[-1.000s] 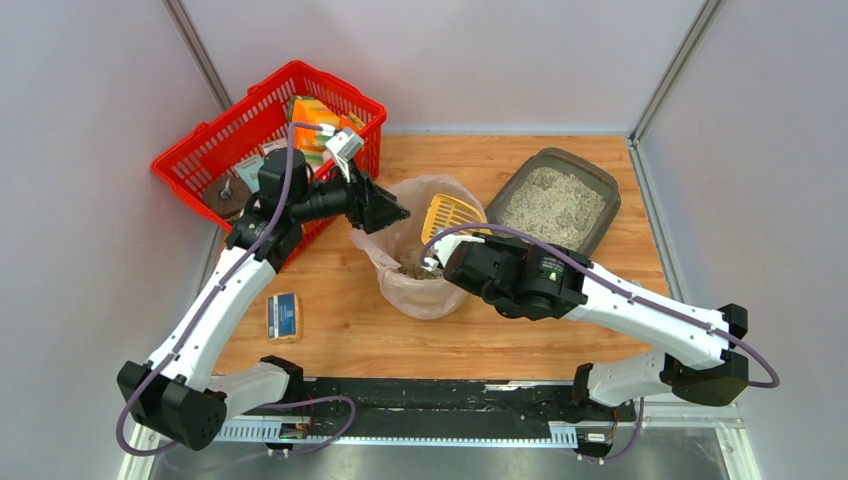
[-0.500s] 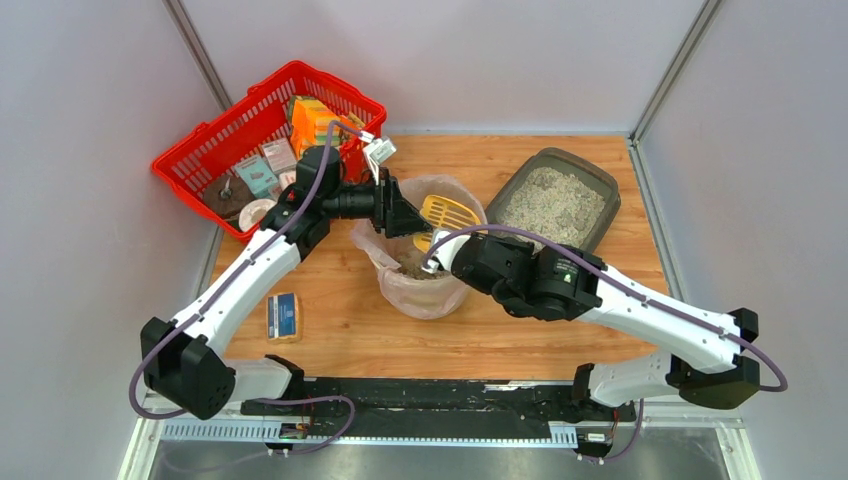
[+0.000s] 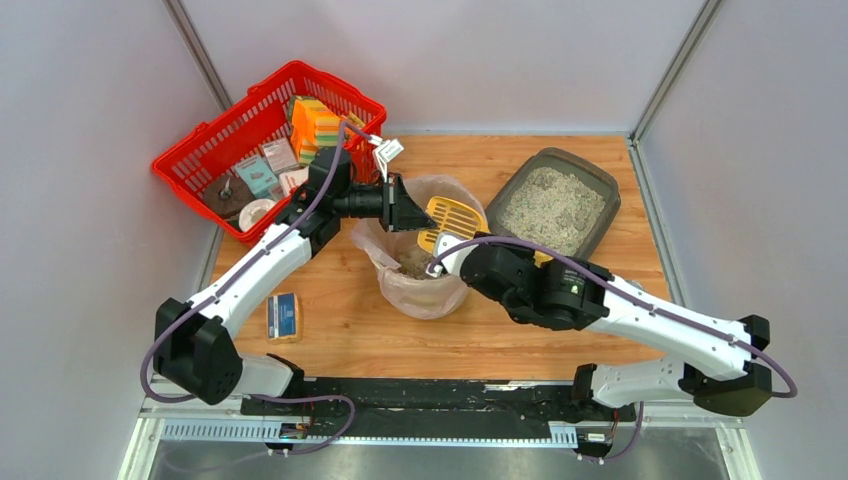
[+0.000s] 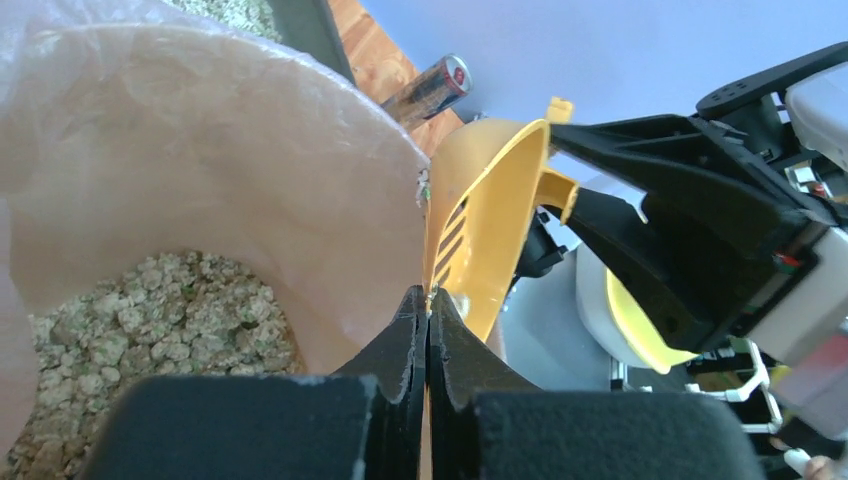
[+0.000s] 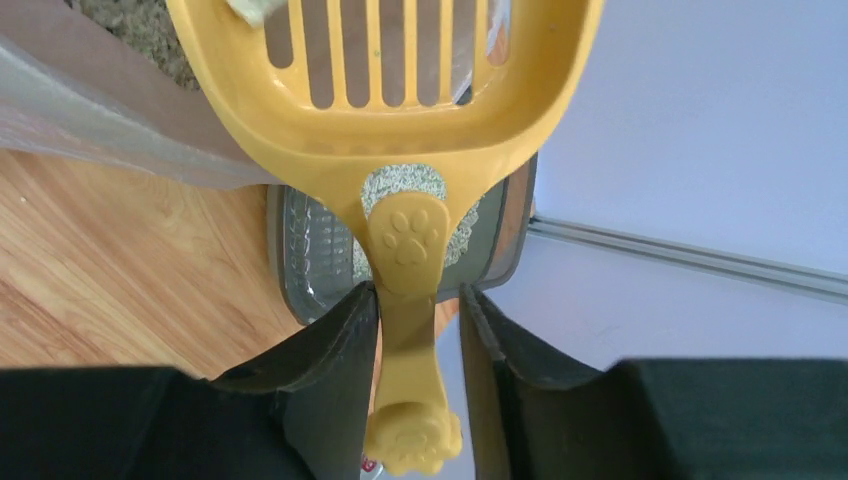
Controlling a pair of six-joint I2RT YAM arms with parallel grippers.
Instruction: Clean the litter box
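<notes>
The litter box (image 3: 556,153), a dark grey tray of pale gravelly litter, lies at the back right; its wall (image 5: 310,260) shows behind the right fingers. A yellow slotted scoop (image 3: 452,215) hangs tilted over the bag-lined beige bin (image 3: 420,290), which holds litter clumps (image 4: 150,310). My left gripper (image 4: 428,295) is shut, pinching the scoop's thin front rim (image 4: 490,220) at its tips. My right gripper (image 5: 418,292) stands open around the scoop's handle (image 5: 405,235). The handle rests against the left finger, with a gap to the right one.
A red mesh basket (image 3: 200,165) with packets and boxes stands at the back left, close behind the left arm. A small blue packet (image 3: 284,315) lies on the wooden table in front of the left arm. A can (image 4: 430,88) lies beyond the bin. Grey walls enclose the table.
The left arm moved a little right over the bin and closed on the scoop's rim. The right jaws widened off the handle.
</notes>
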